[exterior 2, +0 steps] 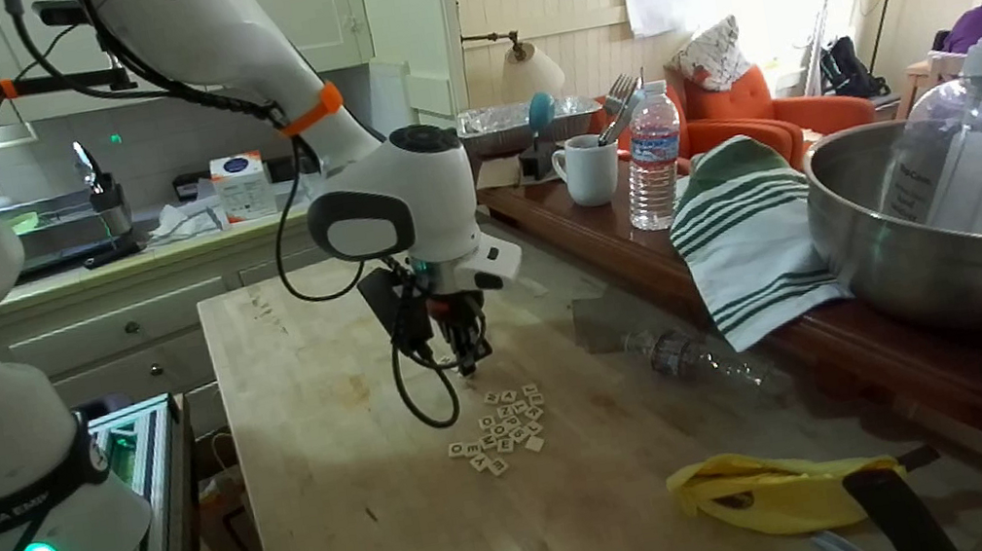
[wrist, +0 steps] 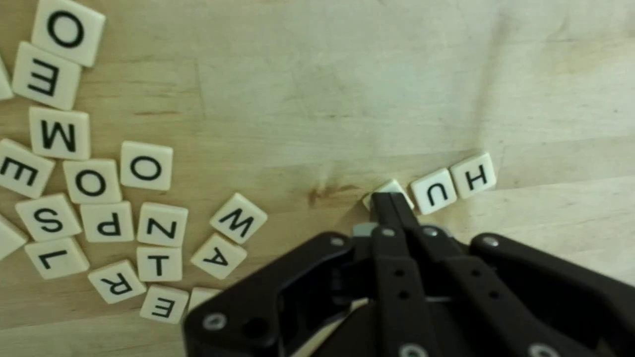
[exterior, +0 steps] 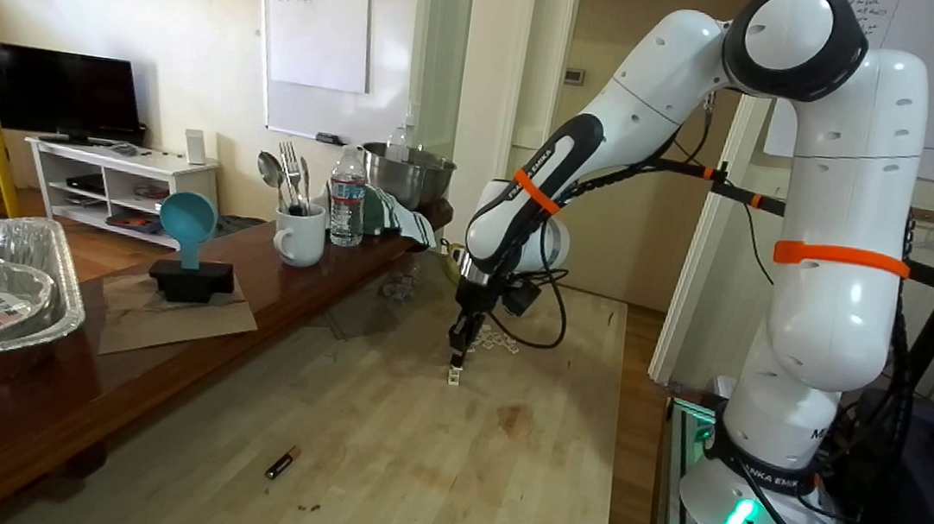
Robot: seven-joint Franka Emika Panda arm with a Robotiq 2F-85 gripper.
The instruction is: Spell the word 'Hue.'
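Note:
In the wrist view an H tile and a U tile lie side by side on the table. A third pale tile, turned at an angle, sits beside the U with a narrow gap. My gripper is over this third tile, its two fingertips pressed together and nothing between them. They cover most of the tile and its letter is hidden; whether they touch it I cannot tell. In an exterior view the gripper points down at the table at the end of the small row of tiles.
Several loose letter tiles, among them a W tile and an A tile, lie left in the wrist view. A battery, a yellow object and a clear plastic bottle also lie around. A raised dark wooden ledge borders the table.

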